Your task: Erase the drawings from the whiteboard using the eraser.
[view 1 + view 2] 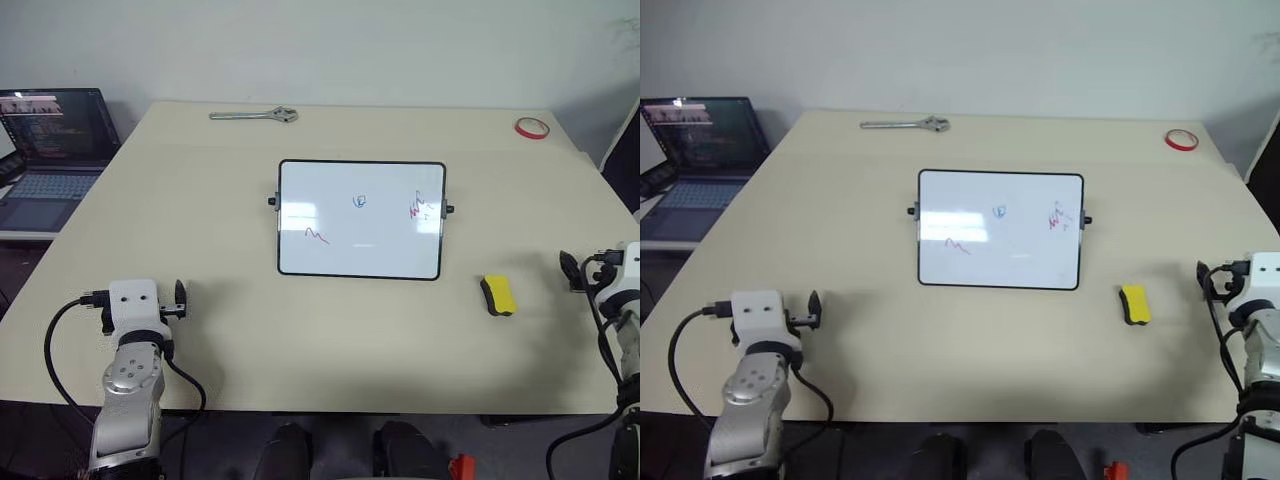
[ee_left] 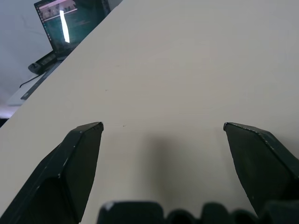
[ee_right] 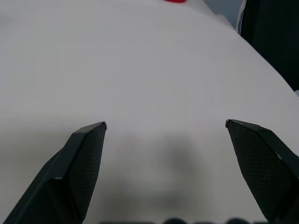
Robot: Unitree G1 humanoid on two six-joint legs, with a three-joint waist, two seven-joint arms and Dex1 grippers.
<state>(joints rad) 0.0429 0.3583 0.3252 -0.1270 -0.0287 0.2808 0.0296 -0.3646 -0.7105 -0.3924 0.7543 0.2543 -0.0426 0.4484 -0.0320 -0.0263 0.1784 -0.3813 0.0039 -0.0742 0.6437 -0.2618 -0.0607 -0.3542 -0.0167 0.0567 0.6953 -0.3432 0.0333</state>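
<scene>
The eraser (image 1: 498,295) lies flat on the beige worktop (image 1: 330,340), just right of the whiteboard (image 1: 361,220), untouched. The board stands mid-worktop with its red and blue drawings (image 1: 418,208) unwiped. The right tool (image 3: 166,128), fingers apart and empty, hangs nearest the eraser, likely to fetch it; the left tool (image 2: 162,126) is likewise spread. Beyond the whiteboard: a wrench (image 1: 255,115) and red tape ring (image 1: 531,127); off the worktop's left side, a laptop (image 1: 52,150).

Both arms reach forward over the near edge of the desk (image 1: 300,340), one at each side. The left gripper (image 2: 161,128) sits low above the desk's near left part, its two black fingers (image 2: 79,158) spread wide with nothing between them. The right gripper (image 3: 166,125) hovers over the desk's near right edge, likewise spread wide and empty.
</scene>
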